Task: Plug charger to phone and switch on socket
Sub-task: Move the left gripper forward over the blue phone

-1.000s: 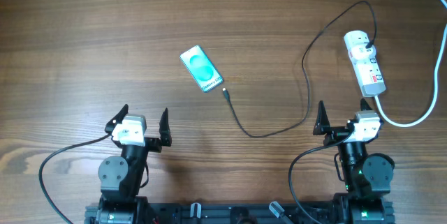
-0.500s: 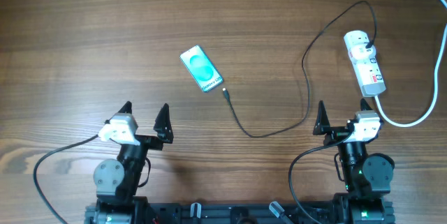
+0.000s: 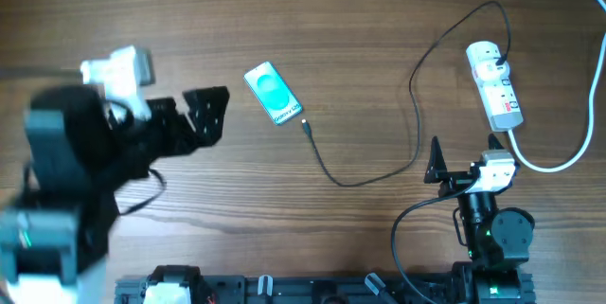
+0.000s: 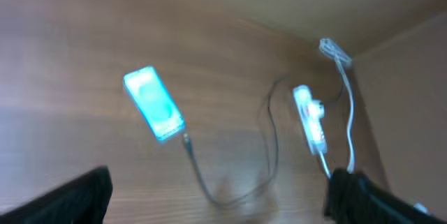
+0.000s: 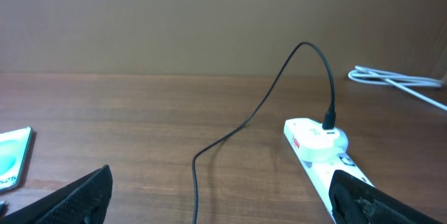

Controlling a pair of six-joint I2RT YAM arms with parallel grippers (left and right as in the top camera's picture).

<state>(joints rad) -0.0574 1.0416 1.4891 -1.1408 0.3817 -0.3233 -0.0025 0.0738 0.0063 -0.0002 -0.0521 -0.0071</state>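
The phone lies flat mid-table, its cyan screen up; it also shows in the left wrist view and at the left edge of the right wrist view. The charger cable has its connector tip on the wood just beside the phone's lower end, apart from it. Its plug sits in the socket, a white strip at the right. My left gripper is open and empty, raised above the table left of the phone. My right gripper is open and empty, below the socket.
A thick white cord runs from the socket's near end and loops along the right table edge. The black cable arcs up off the plug. My left arm fills the left of the overhead view, blurred.
My left arm has lifted from its rest at the front edge and swung up and forward toward the phone, blurred by the motion. The right arm, phone, cable and socket have not moved.
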